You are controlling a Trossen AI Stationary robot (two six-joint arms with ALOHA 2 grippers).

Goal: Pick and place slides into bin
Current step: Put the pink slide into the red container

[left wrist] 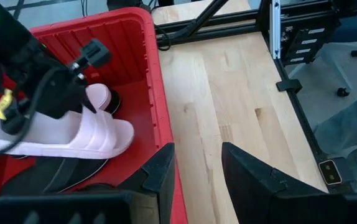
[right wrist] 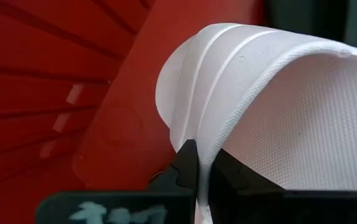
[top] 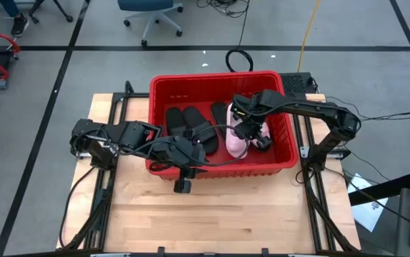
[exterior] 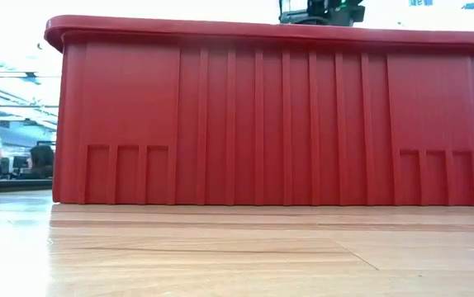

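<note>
Inside the red bin (top: 163, 89) on the table (top: 219, 214), my right end effector (right wrist: 198, 171) is pinched shut on the strap of a pale pink slide (top: 236, 139), low over the black slides (top: 188, 123). I judge this the drop: open and lift clear. My left end effector (left wrist: 197, 171) waits, fingers apart, at the bin's near rim.
</note>
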